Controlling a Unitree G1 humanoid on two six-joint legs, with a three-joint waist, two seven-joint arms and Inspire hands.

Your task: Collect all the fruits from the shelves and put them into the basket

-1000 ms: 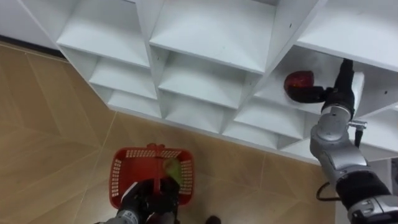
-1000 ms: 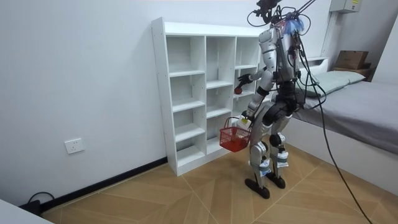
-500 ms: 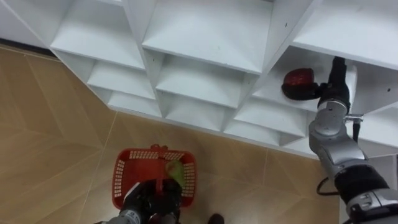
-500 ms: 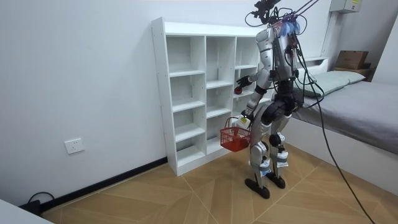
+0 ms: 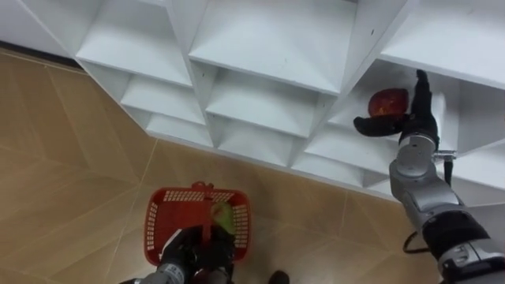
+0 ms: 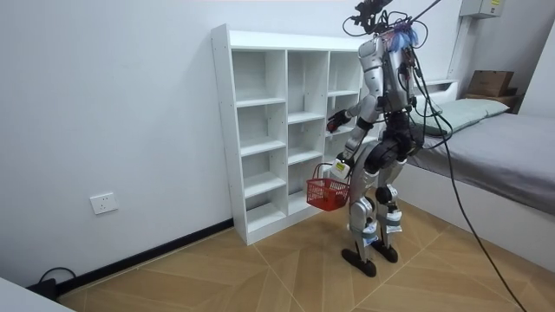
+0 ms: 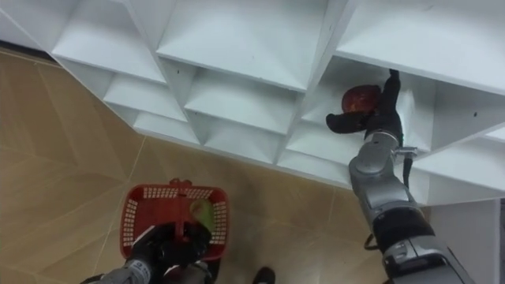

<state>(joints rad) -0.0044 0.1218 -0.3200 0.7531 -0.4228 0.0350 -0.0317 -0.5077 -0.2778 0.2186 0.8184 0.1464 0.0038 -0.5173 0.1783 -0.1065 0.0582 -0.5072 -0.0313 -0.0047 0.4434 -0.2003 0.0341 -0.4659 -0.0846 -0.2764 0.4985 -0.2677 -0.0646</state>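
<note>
Two eye views: stereo pair on robot's head, side by side, looking steeply down, close to white closet (image 5: pixel 260 47) spanning 10 to 2 o'clock, red basket (image 5: pixel 155 229) at 6 o'clock over wooden floor (image 5: pixel 63 158). Room view: standing camera well back, facing closet front obliquely, whole robot in frame, bed (image 6: pixel 512 147) at 3 o'clock. Shared by all: closet, basket, floor.

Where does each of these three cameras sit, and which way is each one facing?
Left eye view: on the head, looking down at the white cubby shelf; right hand at a round red fruit, left hand gripping a red plastic basket.
Right eye view: beside it, the same scene.
Room view: across the room, facing the whole robot at the shelf.
All share shelf and basket.
</note>
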